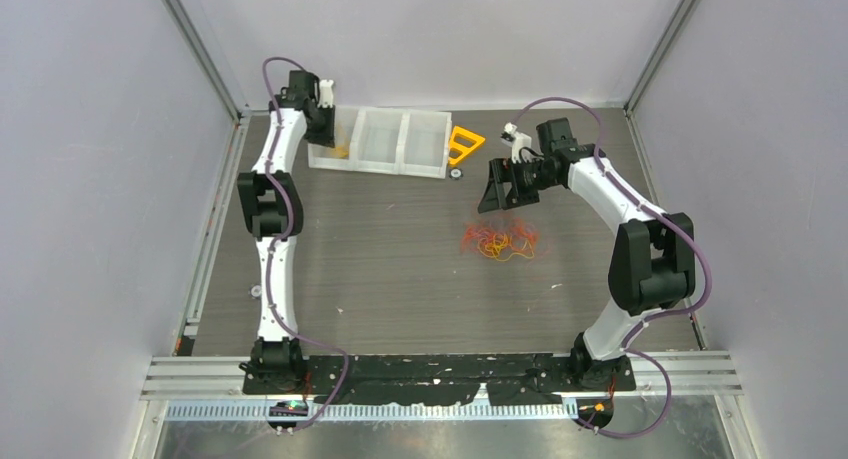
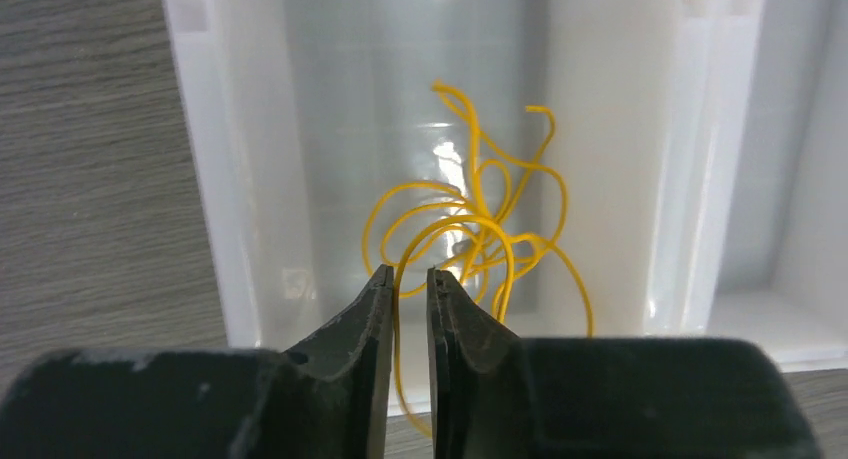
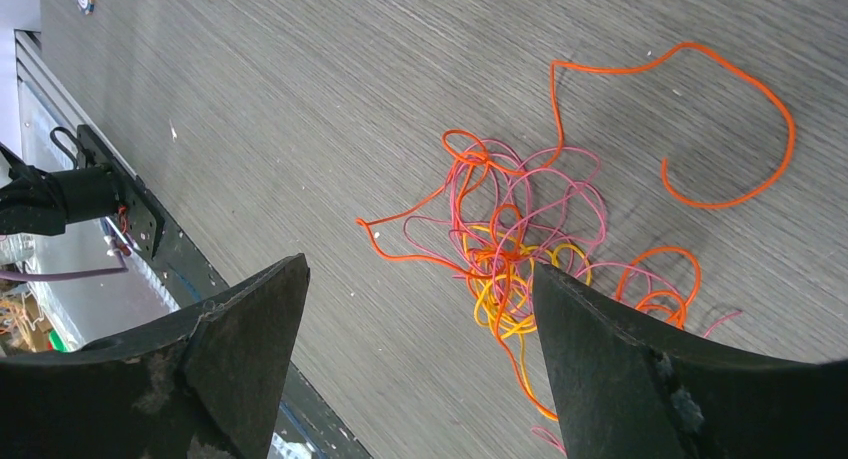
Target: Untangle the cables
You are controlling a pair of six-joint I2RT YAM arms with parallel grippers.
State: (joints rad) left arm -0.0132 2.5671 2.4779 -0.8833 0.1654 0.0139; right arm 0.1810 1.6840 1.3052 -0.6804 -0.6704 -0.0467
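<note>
Over the far-left box of the white tray (image 2: 215,179), the L claw (image 2: 408,277) is nearly shut, w/ just a thin gap. One strand of the yellow wires (image 2: 480,229) runs thru that gap; can't tell if it's pinched or loose. Risk: if the strand sticks to a finger when the arm lifts, the whole yellow bunch could get pulled back out of the box, b/c the strands loop into each other. The rest of the bunch lies in the box just past the tips.

R claw (image 3: 418,267) is wide open, holding nothing. Risk here: the orange, pink & yellow strands in the wire clump (image 3: 510,249) are all knotted, so a grab in the middle would prob. lift many at once, not one. One long orange wire (image 3: 740,109) loops out to one side; looks like the easier pick. The clump lies on the table (image 1: 380,269), right of middle, below the open fingers & a bit nearer than the claw.
</note>
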